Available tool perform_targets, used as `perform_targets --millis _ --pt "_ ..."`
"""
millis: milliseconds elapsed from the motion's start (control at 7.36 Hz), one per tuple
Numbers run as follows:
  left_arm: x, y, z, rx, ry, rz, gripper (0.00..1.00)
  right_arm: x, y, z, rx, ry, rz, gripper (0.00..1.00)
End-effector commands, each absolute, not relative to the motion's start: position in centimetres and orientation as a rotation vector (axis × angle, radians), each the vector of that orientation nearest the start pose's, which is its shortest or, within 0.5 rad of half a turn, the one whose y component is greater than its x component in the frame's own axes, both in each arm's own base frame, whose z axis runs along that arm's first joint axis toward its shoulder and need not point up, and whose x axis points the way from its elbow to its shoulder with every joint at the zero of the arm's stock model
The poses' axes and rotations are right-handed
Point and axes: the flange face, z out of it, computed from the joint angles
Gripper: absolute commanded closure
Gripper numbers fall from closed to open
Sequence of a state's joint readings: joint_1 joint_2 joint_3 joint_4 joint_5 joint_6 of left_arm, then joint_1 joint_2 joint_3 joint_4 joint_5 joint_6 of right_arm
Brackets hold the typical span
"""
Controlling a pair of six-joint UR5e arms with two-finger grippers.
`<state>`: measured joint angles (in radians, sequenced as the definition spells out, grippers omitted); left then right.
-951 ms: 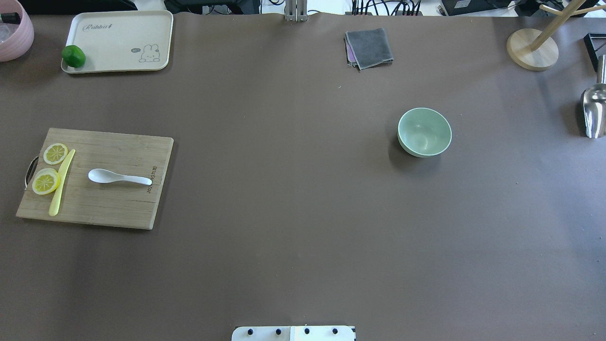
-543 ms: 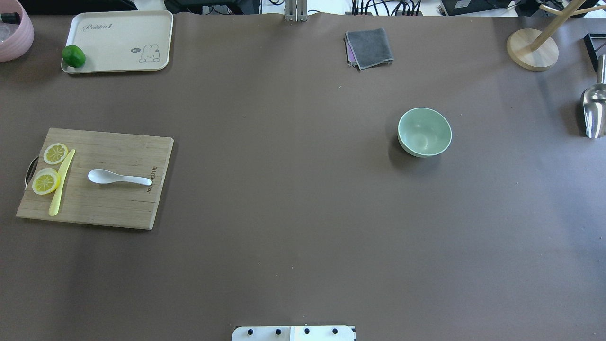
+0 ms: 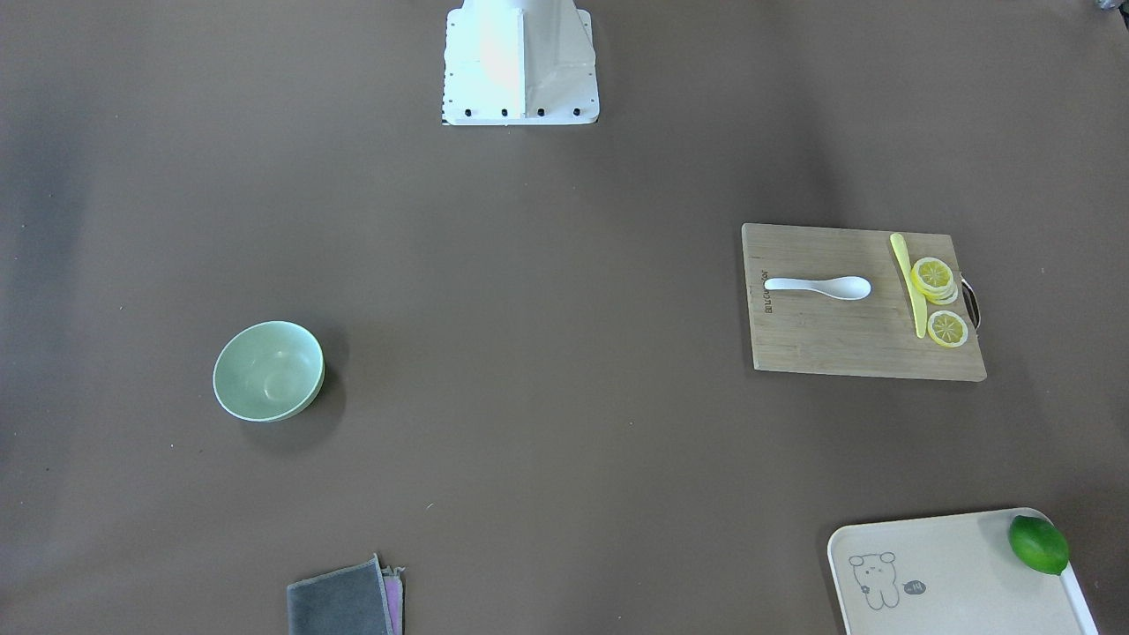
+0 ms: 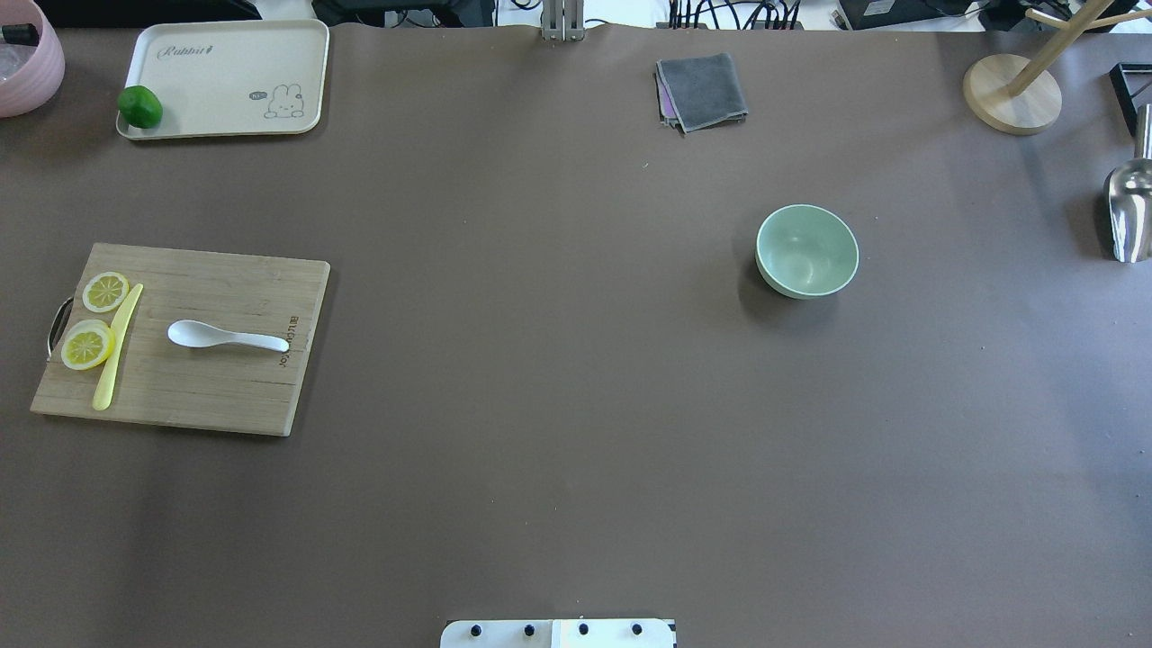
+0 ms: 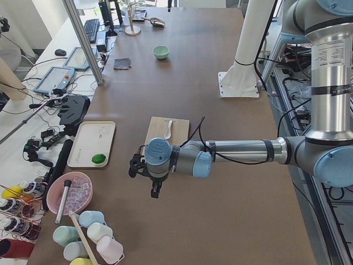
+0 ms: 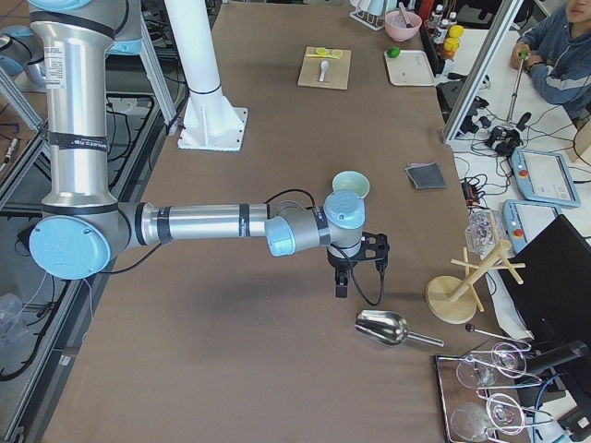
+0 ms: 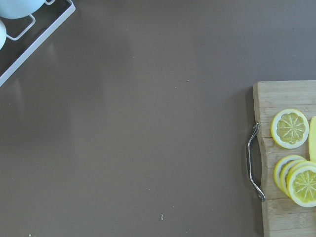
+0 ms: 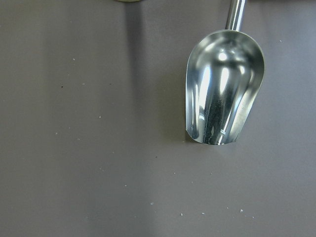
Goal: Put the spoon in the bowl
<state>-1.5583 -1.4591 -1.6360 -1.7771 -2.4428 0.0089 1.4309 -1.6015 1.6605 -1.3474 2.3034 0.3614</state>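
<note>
Spoon point(image 4: 227, 337), small, white and plastic, lies flat on a rectangular bamboo cutting board point(image 4: 207, 387) at the left side of the brown desk point(image 4: 576, 450). Its oval scoop points left and its handle points right towards the board's edge. Left of it on the same board lie several yellow lemon slices point(image 4: 105, 291) and a long thin yellow plastic knife point(image 4: 117, 346), apart from the spoon.

Behind the board, in the far left corner, a round pink bowl point(image 5: 71, 193) holds clear cube-like pieces and a dark-handled tool. Just beside it a cream rectangular tray point(image 4: 225, 67) with a rabbit drawing carries one green lime point(image 4: 139, 106) at its left edge.

Past the middle, a folded grey cloth point(image 4: 702, 90) lies at the far edge. The round pale mint-green bowl point(image 4: 806, 250) stands upright on the right half, well apart from the spoon, showing only its own smooth inside. Further right are a round wooden stand point(image 4: 1012, 94) and a shiny metal scoop point(image 4: 1129, 211).

The left pincer point(image 5: 154, 193) hangs over the desk near the board's handle end. The right pincer point(image 6: 340, 288) hangs near the scoop. Neither has hold of anything, but I cannot tell how far either is spread.
</note>
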Motion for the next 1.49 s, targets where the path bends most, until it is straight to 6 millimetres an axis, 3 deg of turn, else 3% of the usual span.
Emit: perform_targets --millis 0,272,407,543,815,951,1086,1358 --pt "-5.1 -45.4 64.9 0.149 0.873 0.091 0.02 -0.5 -49.9 59.6 0.095 -0.793 0.095 0.00" --pt "-4.9 -45.5 64.4 0.182 0.876 0.108 0.02 -1.6 -50.0 57.0 0.133 -0.808 0.056 0.00" --pt "-4.8 -45.8 63.9 0.215 0.875 0.125 0.02 -4.1 -50.1 54.8 0.146 -0.820 0.013 0.00" --pt "-4.2 -46.0 63.3 0.243 0.878 0.153 0.03 -8.7 -50.3 52.1 0.133 -0.833 0.010 0.00" --pt "-0.9 -46.8 60.9 0.275 0.890 0.245 0.03 -19.1 -50.5 48.2 0.151 -0.845 0.065 0.00" --pt "-0.7 -47.0 60.6 0.274 0.892 0.237 0.03 -23.6 -50.1 46.9 0.115 -0.848 0.103 0.01" --pt "-0.7 -47.3 60.3 0.279 0.893 0.236 0.03 -27.1 -51.4 45.7 0.104 -0.847 0.122 0.08" --pt "-0.6 -47.3 60.0 0.275 0.897 0.222 0.03 -30.3 -54.2 46.1 0.083 -0.834 0.118 0.11"
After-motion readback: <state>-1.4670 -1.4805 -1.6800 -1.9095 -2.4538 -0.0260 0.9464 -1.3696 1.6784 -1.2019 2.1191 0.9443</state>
